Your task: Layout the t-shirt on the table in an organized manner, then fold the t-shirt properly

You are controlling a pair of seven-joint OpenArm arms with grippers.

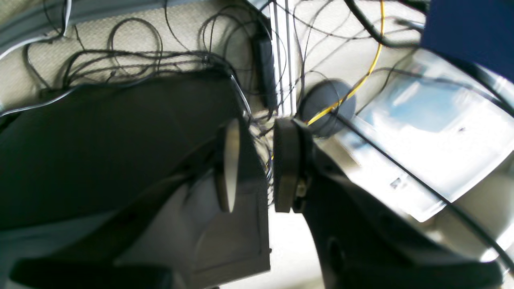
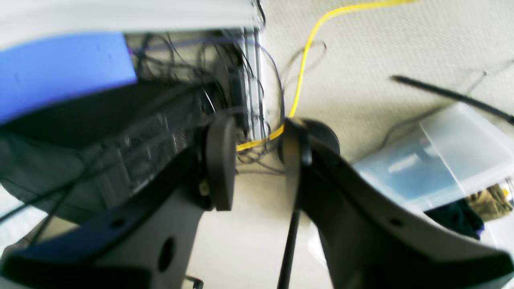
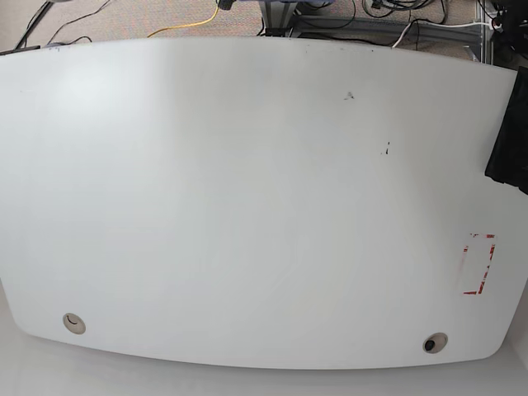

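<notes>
Base view: the bench (image 3: 247, 206) is a large white top with curved edges. Two round grommet holes sit near its near edge, one at the left (image 3: 73, 322) and one at the right (image 3: 434, 342). A red tape rectangle (image 3: 478, 264) is outlined near the right side, and a few small dark specks (image 3: 349, 96) lie toward the far half. Neither arm appears in this view.

T-shirt (image 3: 508, 153): only a black fabric edge shows, at the bench's right edge and cut off by the frame. Whether it lies on the bench or hangs off it, I cannot tell.

Left wrist view: the left end effector (image 1: 257, 164) has its two pads spread apart with a clear gap between them, and nothing is between them. Behind it is a carpeted floor (image 1: 188, 32) with a tangle of dark cables (image 1: 132, 60), a yellow cable (image 1: 367, 72) and a clear plastic bin (image 1: 433, 128). A large dark mass fills the left of this view; too blurred to identify.

Right wrist view: the right end effector (image 2: 257, 164) likewise has its pads parted with an empty gap. Past it are the same kind of carpet, the yellow cable (image 2: 305, 60), a clear plastic bin (image 2: 433, 160) and a blue panel (image 2: 60, 68) at upper left. Both wrist views are motion-blurred.
</notes>
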